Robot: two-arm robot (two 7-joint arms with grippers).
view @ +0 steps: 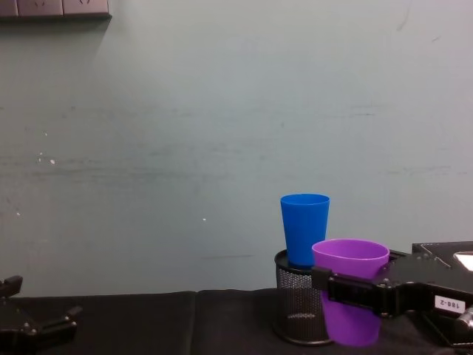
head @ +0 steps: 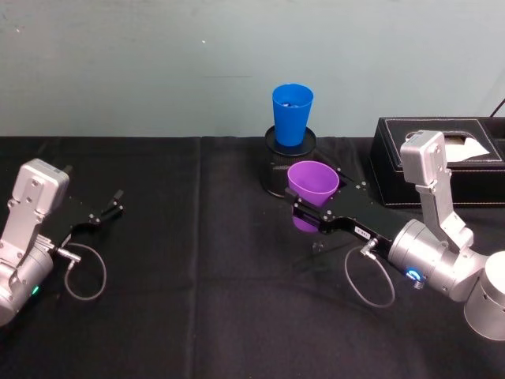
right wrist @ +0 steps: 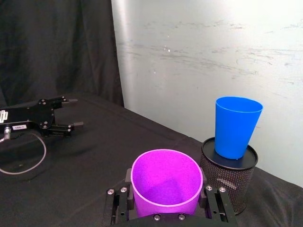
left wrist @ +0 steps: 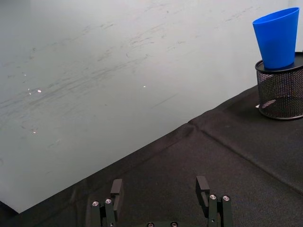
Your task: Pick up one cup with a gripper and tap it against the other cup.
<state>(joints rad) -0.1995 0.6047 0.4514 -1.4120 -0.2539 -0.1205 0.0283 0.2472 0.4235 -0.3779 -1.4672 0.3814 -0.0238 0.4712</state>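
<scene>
At the far left of the black cloth [head: 197,276], my left gripper [head: 110,207] lies parked with its fingers spread and nothing between them. It is well apart from both cups. Toward the back, right of centre, the blue cup [head: 292,113] stands upright, mouth up, on top of the mesh pen holder [head: 272,180], near the wall. Just in front of the holder and slightly to its right is the purple cup [head: 313,183], upright and mouth up; it appears to hang clear of the cloth. My right gripper [head: 313,208] is clamped on it, one finger on each side of the wall below the rim. Farther right, a tissue box [head: 394,158] sits behind my right arm.

Key relation: the blue cup lies ahead of my right jaws, slightly left and higher. Both long axes are vertical and parallel. The purple rim sits about level with the blue cup's base, so the purple wall faces the mesh, not the blue wall.

Judgement: raise the purple cup, then advance forward-left until wall meets wall. Approach gently, since the blue cup probably rests loose on its perch and could topple.
</scene>
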